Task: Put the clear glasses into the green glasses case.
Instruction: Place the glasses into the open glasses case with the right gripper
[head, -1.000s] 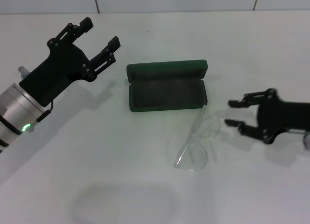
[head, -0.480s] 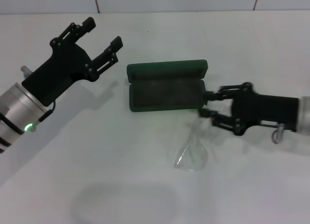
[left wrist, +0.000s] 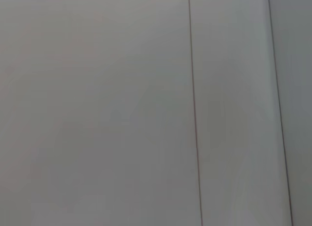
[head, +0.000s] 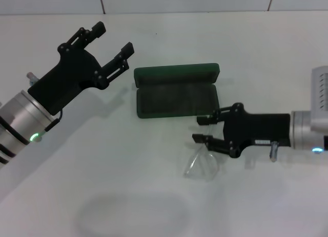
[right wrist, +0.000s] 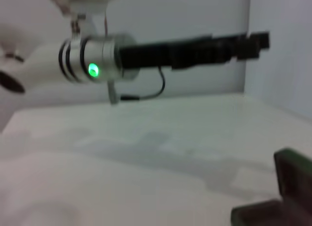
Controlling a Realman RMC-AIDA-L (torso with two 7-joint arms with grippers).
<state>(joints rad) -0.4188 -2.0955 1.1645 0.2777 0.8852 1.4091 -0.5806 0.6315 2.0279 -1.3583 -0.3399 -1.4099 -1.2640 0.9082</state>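
Two end effectors show in the head view, and only the right end effector [head: 204, 128] is at work: low over the counter [head: 154, 196], fingers spread and released, straddling the far part of the glasses [head: 201, 163], which lie on the counter just near and right of the case [head: 177, 96]. It grips nothing yet. To do the grasp well, it seems wise to close on the frame near the bridge or one sturdy temple root, not on a thin arm, since the clear plastic looks slick and springy and could skid away on the smooth top; a gentle, centred close should keep them level. The case lies open just beyond, lid hinged toward the far side, so the lift need only clear its near wall, with the glasses turned lengthways to match the tray. The left end effector [head: 105, 46] hangs raised at far left of the case, fingers apart, idle. The counter is plain white and glossy; a pale tiled wall [head: 184, 1] runs behind.
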